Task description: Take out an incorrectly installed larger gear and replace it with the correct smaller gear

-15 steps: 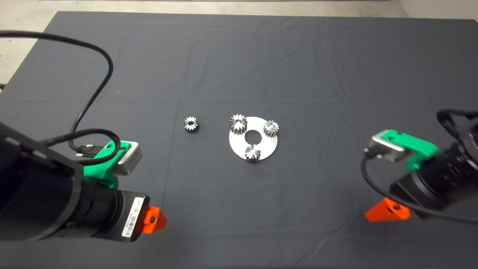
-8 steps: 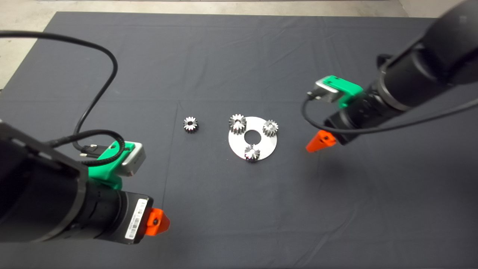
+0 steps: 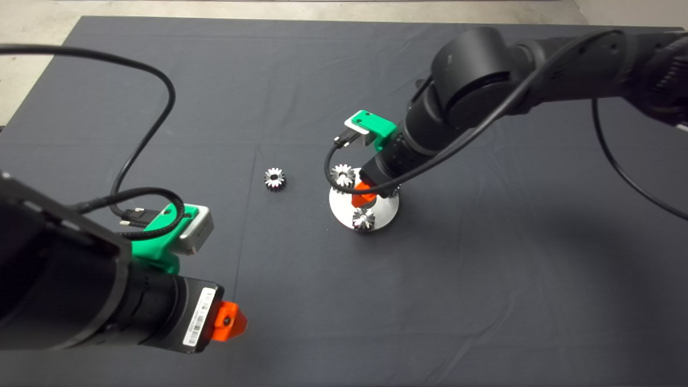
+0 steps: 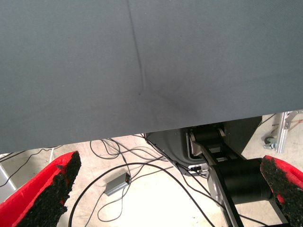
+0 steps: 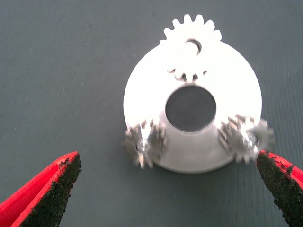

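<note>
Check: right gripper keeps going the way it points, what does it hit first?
Likely the round plate carrying three gears: the right gripper hangs open above it, facing down, the larger gear at its far edge. Height above it is unclear.

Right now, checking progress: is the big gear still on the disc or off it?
On. The larger gear sits on the disc; the open right gripper hovers above.

Dark wrinkled mat covered the table. Pale concrete floor showed past its far edge. Black cables lay on the floor below.
</note>
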